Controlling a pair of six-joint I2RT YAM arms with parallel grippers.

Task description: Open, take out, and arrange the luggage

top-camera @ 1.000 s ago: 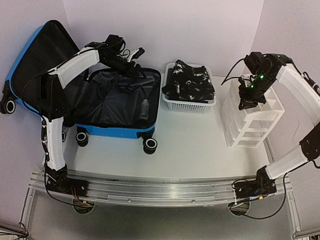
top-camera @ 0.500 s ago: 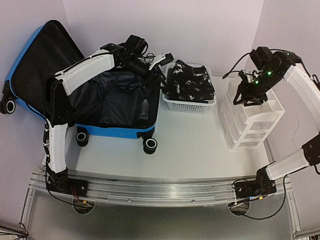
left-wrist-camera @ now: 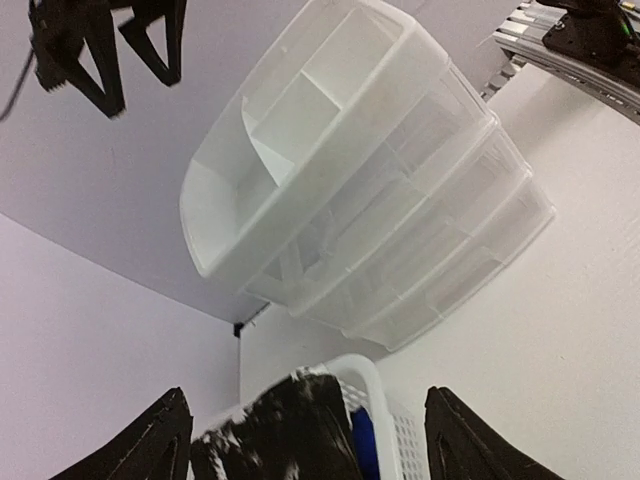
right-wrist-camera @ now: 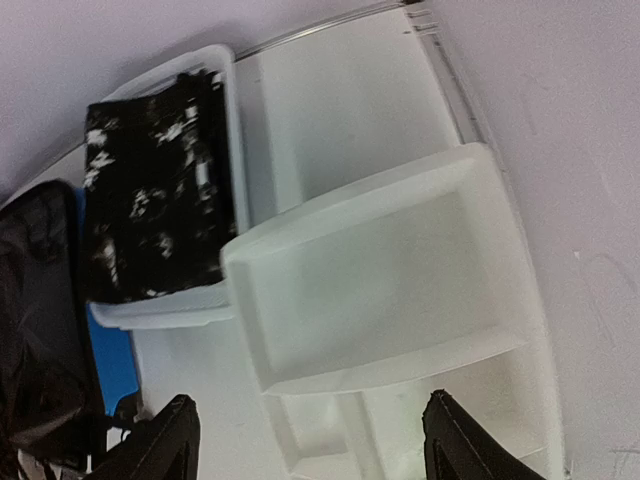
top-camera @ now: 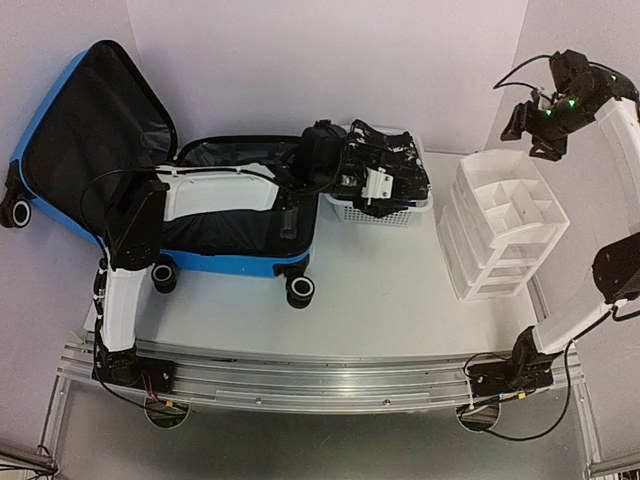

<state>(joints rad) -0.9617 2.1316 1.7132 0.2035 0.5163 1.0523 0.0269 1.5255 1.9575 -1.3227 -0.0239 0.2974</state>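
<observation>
Blue luggage (top-camera: 230, 265) lies open on the left side of the white tabletop (top-camera: 380, 290), lid propped toward the back left corner. A white organizer (top-camera: 505, 215) sits at the right edge. At the back edge, the left gripper (left-wrist-camera: 305, 398), jaws wide, hovers over black patterned cloth (top-camera: 385, 160) in a white basket (top-camera: 350, 210). The right gripper (right-wrist-camera: 308, 398), jaws wide and empty, hangs above the back right corner

Bright blue, black-lined luggage (top-camera: 230, 265); black-and-white patterned cloth (top-camera: 395, 150) in white basket (top-camera: 385, 214).
</observation>
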